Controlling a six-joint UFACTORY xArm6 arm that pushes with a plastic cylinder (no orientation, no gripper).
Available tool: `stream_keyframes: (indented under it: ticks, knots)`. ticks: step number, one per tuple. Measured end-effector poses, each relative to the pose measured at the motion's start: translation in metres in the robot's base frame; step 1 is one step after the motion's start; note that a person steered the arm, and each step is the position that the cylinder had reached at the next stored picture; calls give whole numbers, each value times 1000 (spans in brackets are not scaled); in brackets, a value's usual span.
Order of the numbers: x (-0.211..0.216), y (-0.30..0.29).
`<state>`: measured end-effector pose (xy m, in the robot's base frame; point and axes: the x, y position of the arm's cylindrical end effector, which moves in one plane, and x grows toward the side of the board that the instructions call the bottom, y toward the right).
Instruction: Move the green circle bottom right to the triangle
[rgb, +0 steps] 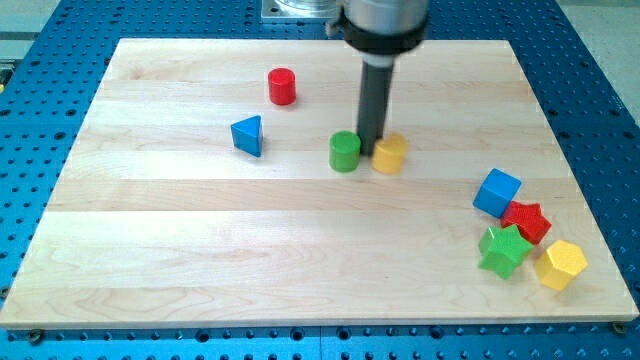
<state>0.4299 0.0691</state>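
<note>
The green circle (345, 151), a short green cylinder, stands near the board's middle. The blue triangle (247, 135) lies to its left, well apart from it. My tip (368, 150) is down between the green circle and a yellow block (389, 154), just right of the green circle and close against both. The dark rod rises from there to the arm at the view's top.
A red cylinder (282, 87) stands above and left of the green circle. At the view's lower right sit a blue cube (497, 193), a red star (527, 221), a green star (503, 250) and a yellow hexagon block (560, 264). The wooden board (150, 260) lies on a blue perforated table.
</note>
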Motion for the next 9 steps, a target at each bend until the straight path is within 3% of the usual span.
stream_keyframes:
  ticks: [1, 2, 3, 4, 5, 6, 7, 8, 9]
  knots:
    - [-12, 1]
    - [30, 30]
    - [79, 99]
    - [78, 39]
    - [67, -21]
    - [48, -126]
    - [4, -88]
    - [-15, -25]
    - [-38, 0]
